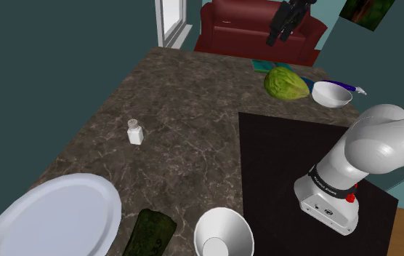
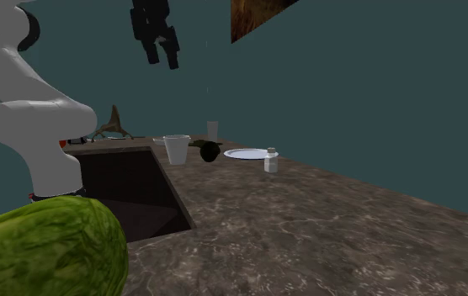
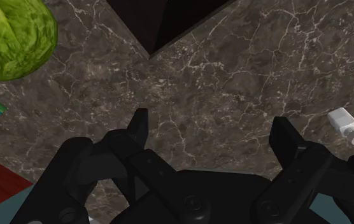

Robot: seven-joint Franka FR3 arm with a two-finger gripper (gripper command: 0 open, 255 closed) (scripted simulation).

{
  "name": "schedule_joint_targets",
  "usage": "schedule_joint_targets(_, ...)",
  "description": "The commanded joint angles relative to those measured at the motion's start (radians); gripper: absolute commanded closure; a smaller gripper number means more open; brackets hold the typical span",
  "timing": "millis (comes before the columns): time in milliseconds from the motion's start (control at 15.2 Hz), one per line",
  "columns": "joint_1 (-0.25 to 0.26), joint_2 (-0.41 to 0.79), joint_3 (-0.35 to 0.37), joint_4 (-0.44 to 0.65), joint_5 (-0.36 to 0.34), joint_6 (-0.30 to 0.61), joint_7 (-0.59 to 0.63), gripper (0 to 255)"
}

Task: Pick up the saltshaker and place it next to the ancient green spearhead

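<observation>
Saltshaker (image 1: pixel 135 132) upright on tabletop (image 1: pixel 186 109), long axis vertical, cap up. Hand (image 3: pixel 211 126) wide open, empty, well above.

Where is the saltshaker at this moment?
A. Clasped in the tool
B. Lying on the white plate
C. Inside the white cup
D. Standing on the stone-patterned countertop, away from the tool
D: the saltshaker stands upright on the bare countertop, apart from plate and cup, while the tool hangs open and empty high above the far end.
</observation>
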Motion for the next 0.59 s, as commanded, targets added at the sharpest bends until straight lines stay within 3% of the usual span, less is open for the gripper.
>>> schedule_joint_targets(0, 0.0, 0.0, 0.0, 0.0, 0.0, 0.0, 0.0, 0)
schedule_joint_targets(528, 0.031, 0.17, 0.165, 0.021, 0.06, 0.123, 0.184, 0)
